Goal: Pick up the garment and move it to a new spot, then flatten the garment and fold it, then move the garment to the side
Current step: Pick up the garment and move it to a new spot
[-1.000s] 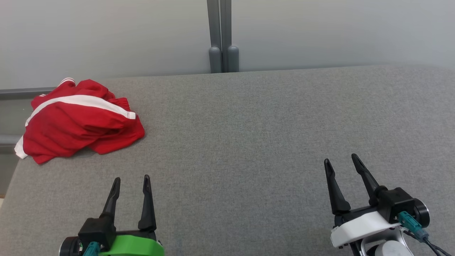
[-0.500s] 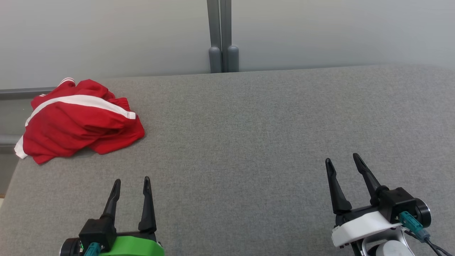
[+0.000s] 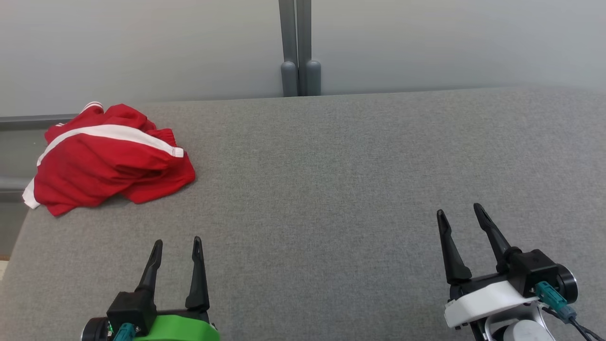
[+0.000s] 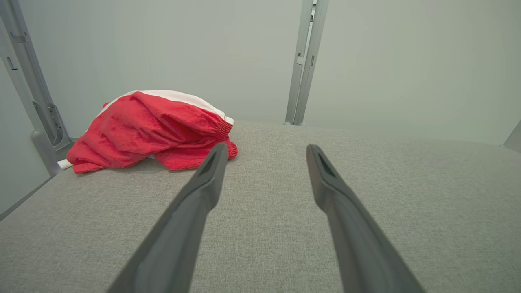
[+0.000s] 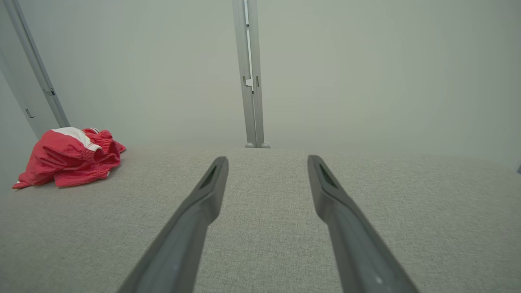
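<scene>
The garment [image 3: 109,161] is a red piece with white stripes, crumpled in a heap at the far left corner of the grey table [image 3: 331,189]. The left wrist view has the garment [image 4: 150,130] ahead and to the left, and in the right wrist view the garment [image 5: 69,156] lies far off to the left. My left gripper [image 3: 177,242] hovers open near the front left, a good way short of the garment, with nothing between its fingers. My right gripper [image 3: 460,210] is open and empty at the front right.
Pale wall panels joined by a grey post [image 3: 299,47] stand right behind the table's far edge. A grey rail [image 3: 28,122] runs behind the garment at the left, where the table's left edge falls away.
The whole head view has shifted slightly, so the camera moved. Both grippers stay open and the garment lies as before.
</scene>
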Motion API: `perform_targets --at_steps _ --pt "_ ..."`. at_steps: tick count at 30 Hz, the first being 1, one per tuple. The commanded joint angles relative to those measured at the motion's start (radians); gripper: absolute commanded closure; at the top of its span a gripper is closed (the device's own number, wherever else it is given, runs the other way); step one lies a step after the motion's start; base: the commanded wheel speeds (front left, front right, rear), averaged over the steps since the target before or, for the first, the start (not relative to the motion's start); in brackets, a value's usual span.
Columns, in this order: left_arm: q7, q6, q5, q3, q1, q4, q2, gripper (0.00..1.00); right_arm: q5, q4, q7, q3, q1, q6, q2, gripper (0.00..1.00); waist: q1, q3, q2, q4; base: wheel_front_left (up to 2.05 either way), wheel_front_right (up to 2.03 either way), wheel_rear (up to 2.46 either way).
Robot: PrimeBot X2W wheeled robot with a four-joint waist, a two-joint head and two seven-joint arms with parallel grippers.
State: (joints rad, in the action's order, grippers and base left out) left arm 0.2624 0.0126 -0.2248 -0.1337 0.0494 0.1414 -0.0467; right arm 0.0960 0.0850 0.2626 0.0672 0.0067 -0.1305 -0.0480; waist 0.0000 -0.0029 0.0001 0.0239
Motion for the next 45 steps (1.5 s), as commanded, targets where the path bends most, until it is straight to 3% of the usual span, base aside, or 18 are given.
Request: perform_targets --at_steps 1,7,19,25,39,45 --pt "0.004 -0.003 0.007 -0.001 -0.01 0.002 -0.007 0.0 0.005 -0.007 0.004 -0.006 0.016 0.0 -0.004 0.0 0.0 -0.001 -0.0001 0.012 0.0 0.0 0.0" --pt "0.004 -0.005 0.016 -0.008 -0.019 -0.005 -0.007 0.0 0.01 -0.02 0.004 -0.019 0.023 0.0 -0.004 0.0 0.0 0.004 -0.0001 0.101 0.0 0.0 0.0" --pt "0.003 -0.011 0.03 0.02 -0.013 -0.018 -0.006 0.0 0.025 -0.026 0.004 -0.004 0.015 0.0 -0.004 0.0 0.0 0.005 -0.0001 0.388 0.0 0.0 0.0" --pt "0.002 -0.016 0.033 0.033 0.003 -0.023 -0.006 0.0 0.033 -0.025 0.004 -0.008 0.016 0.0 -0.004 0.0 0.0 0.001 -0.0001 0.489 0.0 0.0 0.0" --pt "0.002 0.002 0.014 0.062 0.028 -0.066 -0.005 0.0 0.018 -0.01 0.004 0.029 -0.024 0.0 -0.004 0.0 0.0 0.036 -0.0001 0.508 0.0 0.0 0.0" --pt "0.003 -0.036 0.062 0.041 -0.046 -0.031 -0.011 0.0 0.007 -0.025 0.004 -0.016 -0.01 0.0 -0.004 0.0 0.0 0.06 -0.0001 0.505 0.0 0.0 0.0"
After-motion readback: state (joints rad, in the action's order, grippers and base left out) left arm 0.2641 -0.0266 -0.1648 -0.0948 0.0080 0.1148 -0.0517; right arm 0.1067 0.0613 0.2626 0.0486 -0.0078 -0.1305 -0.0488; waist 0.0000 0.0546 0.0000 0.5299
